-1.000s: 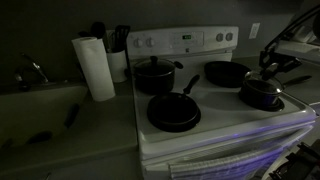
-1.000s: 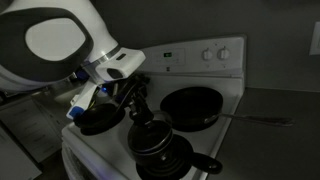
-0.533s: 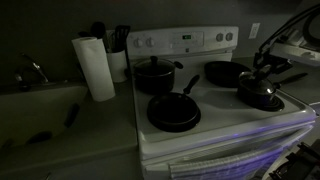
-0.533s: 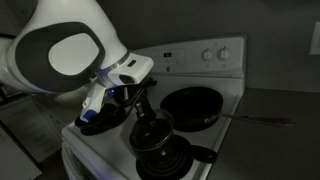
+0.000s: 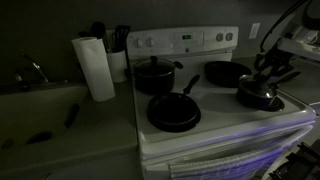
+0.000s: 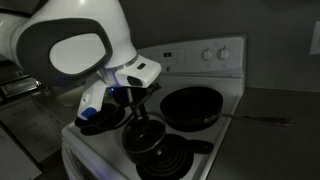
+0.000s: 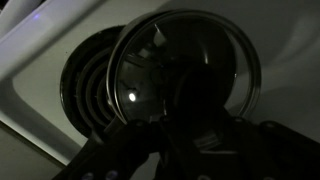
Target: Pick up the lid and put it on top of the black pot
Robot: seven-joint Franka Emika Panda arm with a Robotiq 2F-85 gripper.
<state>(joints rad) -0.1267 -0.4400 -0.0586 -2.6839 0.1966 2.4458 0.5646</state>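
Around your gripper (image 6: pixel 140 112) the burners are crowded. A wide, shallow black frying pan (image 6: pixel 190 105) sits just beside it, its long straight handle running off to the side. A dark vessel (image 6: pixel 98 122) lies close on the opposite side, half hidden by the arm. In an exterior view a lidded two-handled pot (image 5: pixel 155 76) and another frying pan (image 5: pixel 173 112) stand well apart from you, with a white paper towel roll (image 5: pixel 97 68) beyond them. You have the lid (image 7: pixel 185 70) hanging under the gripper by its centre, and the fingers are closed there as far as the dim views show. It hangs above a small dark saucepan. The lid is round, glassy and pale grey, with a thin bright rim, and it is slightly tilted and reflective.
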